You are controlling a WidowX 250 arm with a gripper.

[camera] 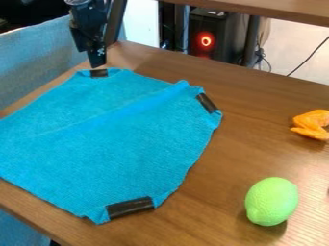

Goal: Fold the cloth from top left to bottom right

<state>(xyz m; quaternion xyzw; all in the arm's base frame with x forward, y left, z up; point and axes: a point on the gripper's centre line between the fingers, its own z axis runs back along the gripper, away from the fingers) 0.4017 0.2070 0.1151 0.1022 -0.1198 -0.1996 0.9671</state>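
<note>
The gripper (97, 61) hangs at the upper left, its tip just above or at the cloth's top corner; whether it touches there I cannot tell. A blue cloth (109, 144) lies spread over the left half of the table, with a low ridge running across it toward the upper right. Black tape pieces mark three of its corners: one (99, 73) at the top beneath the gripper, another (206, 103) at the right, and a third (130, 207) at the bottom.
On the wooden table (257, 105), a green lime-like object (272, 201) sits at the lower right and an orange toy (312, 124) at the right edge. A wooden shelf edge (270, 9) crosses the top right. Blue fabric (38, 62) borders the table's left side.
</note>
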